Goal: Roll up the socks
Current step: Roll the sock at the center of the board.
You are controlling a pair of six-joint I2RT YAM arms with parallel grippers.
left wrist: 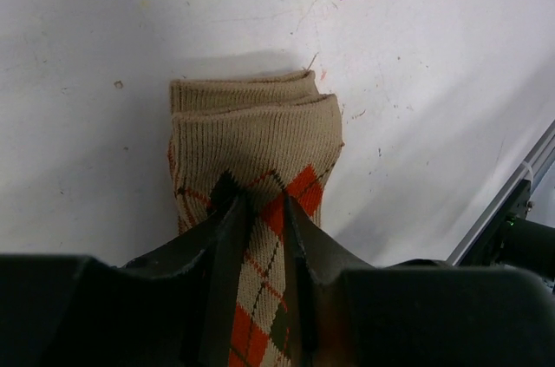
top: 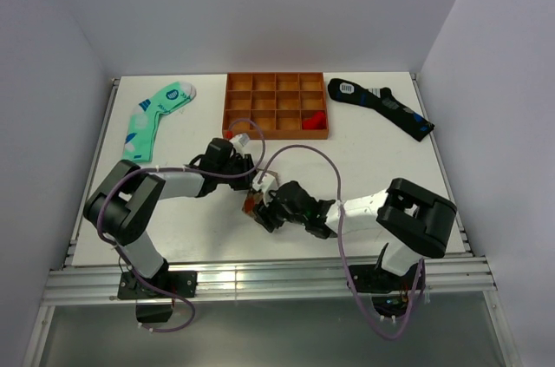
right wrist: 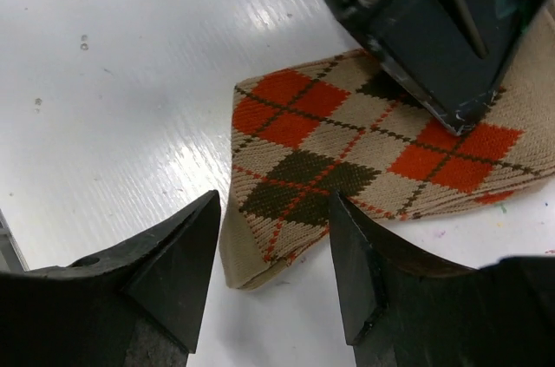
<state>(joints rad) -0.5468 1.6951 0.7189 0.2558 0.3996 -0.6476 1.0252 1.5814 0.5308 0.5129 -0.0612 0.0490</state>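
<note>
Front-centre on table (top: 390,159): near sock (left wrist: 260,141) — tray (top: 276,105) behind; left sock (top: 156,117), right sock (top: 381,105) flanking tray.

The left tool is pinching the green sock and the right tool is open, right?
Not quite. The left tool is pinching the tan argyle sock, not the green one, as the left wrist view shows. The green sock lies apart, untouched. The right tool is open, as you said.

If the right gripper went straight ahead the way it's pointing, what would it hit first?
The argyle sock: its folded edge lies just in front of the open right gripper. Beyond it, probably the left gripper holding that sock.
</note>
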